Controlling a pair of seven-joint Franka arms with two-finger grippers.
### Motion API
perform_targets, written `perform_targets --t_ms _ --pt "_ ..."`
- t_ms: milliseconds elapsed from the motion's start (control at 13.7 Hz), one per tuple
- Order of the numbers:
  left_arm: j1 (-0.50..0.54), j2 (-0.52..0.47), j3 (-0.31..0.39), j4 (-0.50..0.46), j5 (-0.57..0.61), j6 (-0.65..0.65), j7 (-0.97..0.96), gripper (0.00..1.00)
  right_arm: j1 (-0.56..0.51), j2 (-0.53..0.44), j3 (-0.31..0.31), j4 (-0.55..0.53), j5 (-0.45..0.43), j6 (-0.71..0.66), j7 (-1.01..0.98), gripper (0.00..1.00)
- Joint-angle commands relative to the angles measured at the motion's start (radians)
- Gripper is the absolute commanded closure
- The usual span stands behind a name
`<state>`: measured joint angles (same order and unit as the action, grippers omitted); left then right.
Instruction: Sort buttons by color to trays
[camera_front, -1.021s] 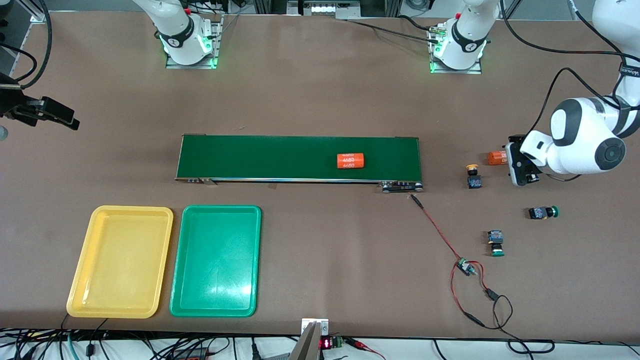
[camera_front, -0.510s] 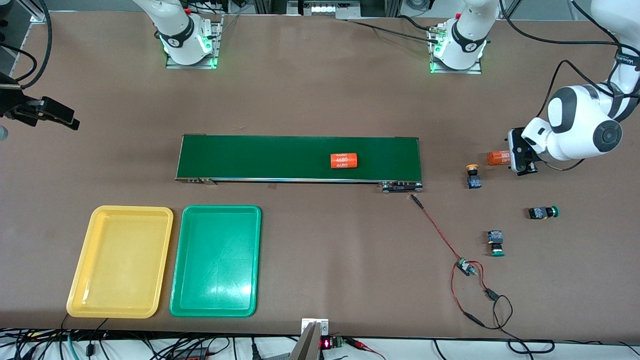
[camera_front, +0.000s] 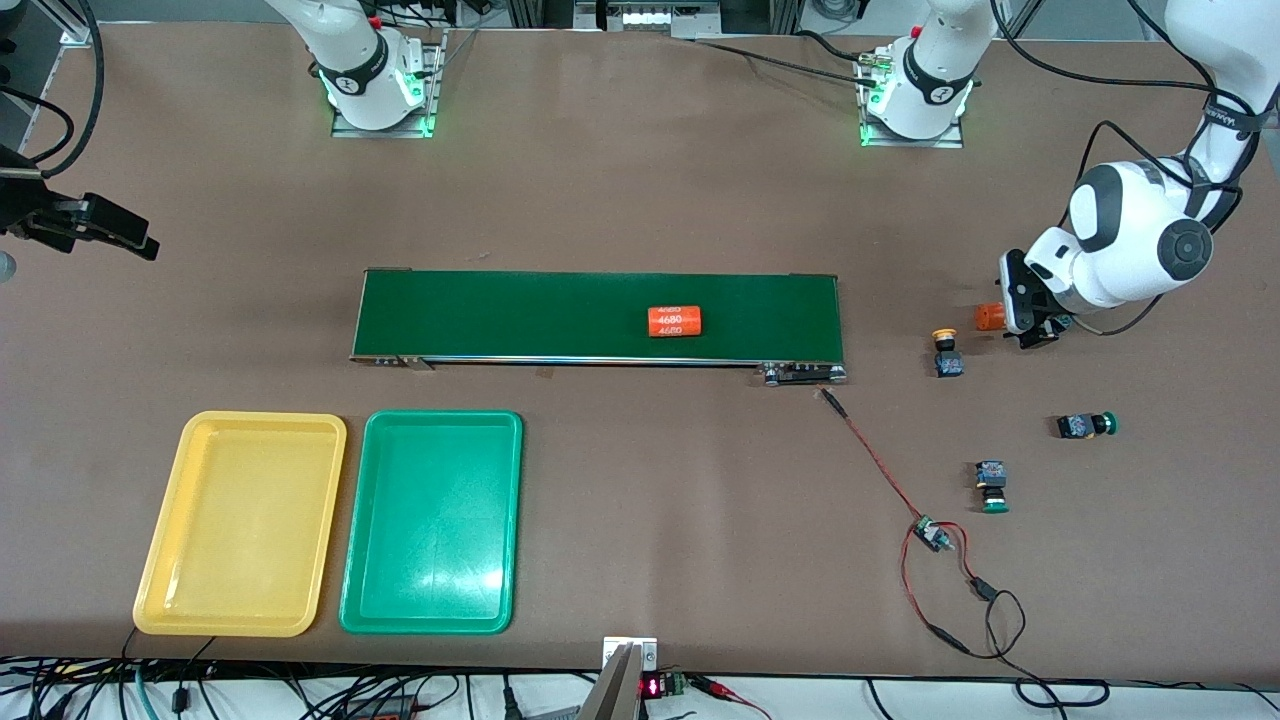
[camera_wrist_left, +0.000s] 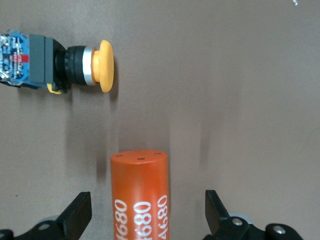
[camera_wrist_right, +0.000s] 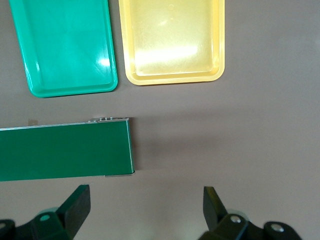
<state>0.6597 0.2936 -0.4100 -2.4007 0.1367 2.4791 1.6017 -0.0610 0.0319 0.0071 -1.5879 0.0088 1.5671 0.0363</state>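
A yellow-capped button (camera_front: 945, 352) (camera_wrist_left: 60, 62) lies on its side off the conveyor's end, toward the left arm's end of the table. Two green-capped buttons (camera_front: 1085, 425) (camera_front: 991, 487) lie nearer the front camera. My left gripper (camera_front: 1028, 322) (camera_wrist_left: 147, 214) is open and low over an orange cylinder (camera_wrist_left: 140, 195) (camera_front: 988, 317) beside the yellow button. The cylinder sits between the fingers with gaps on both sides. The yellow tray (camera_front: 243, 522) (camera_wrist_right: 172, 40) and green tray (camera_front: 432, 520) (camera_wrist_right: 62, 45) are empty. My right gripper (camera_front: 115, 232) (camera_wrist_right: 146, 209) waits open, high over the right arm's end.
A long dark-green conveyor belt (camera_front: 600, 315) (camera_wrist_right: 65, 150) crosses the middle of the table and carries a second orange cylinder (camera_front: 675, 321). A red and black wire with a small board (camera_front: 935, 535) trails from the belt's end toward the front edge.
My left gripper has come down over the orange cylinder, hiding part of it. The cylinder on the belt has travelled toward the right arm's end. The right arm is still.
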Motion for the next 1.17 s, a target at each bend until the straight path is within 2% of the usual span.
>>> perform_targets --t_ms 0,219,583,656,729,948,1021,1094 --pt "0.026 -0.011 -0.007 -0.026 -0.023 0.052 0.078 0.00 -0.002 0.000 0.001 0.011 0.017 -0.001 -0.001 0.00" --pt "0.038 0.007 -0.007 -0.026 -0.023 0.078 0.087 0.00 -0.002 0.000 0.001 0.011 0.017 -0.001 -0.001 0.00" --pt "0.038 0.016 -0.007 -0.026 -0.023 0.081 0.087 0.12 -0.002 0.000 0.001 0.011 0.017 -0.001 -0.001 0.00" --pt "0.038 0.018 -0.009 -0.026 -0.023 0.081 0.089 0.21 -0.002 0.000 0.001 0.011 0.017 -0.001 -0.001 0.00" --pt "0.037 0.019 -0.007 -0.026 -0.023 0.081 0.089 0.41 -0.003 0.000 -0.001 0.011 0.017 -0.001 -0.001 0.00" --pt "0.028 0.016 -0.009 -0.021 -0.019 0.096 0.183 0.83 -0.003 0.000 -0.001 0.011 0.017 -0.001 -0.001 0.00" --pt "0.027 0.016 -0.007 -0.021 -0.019 0.113 0.207 0.95 -0.003 0.000 -0.001 0.011 0.017 -0.001 -0.001 0.00" --pt "0.027 0.013 -0.007 -0.021 -0.019 0.115 0.211 1.00 -0.002 0.000 0.001 0.011 0.017 -0.001 -0.001 0.00"
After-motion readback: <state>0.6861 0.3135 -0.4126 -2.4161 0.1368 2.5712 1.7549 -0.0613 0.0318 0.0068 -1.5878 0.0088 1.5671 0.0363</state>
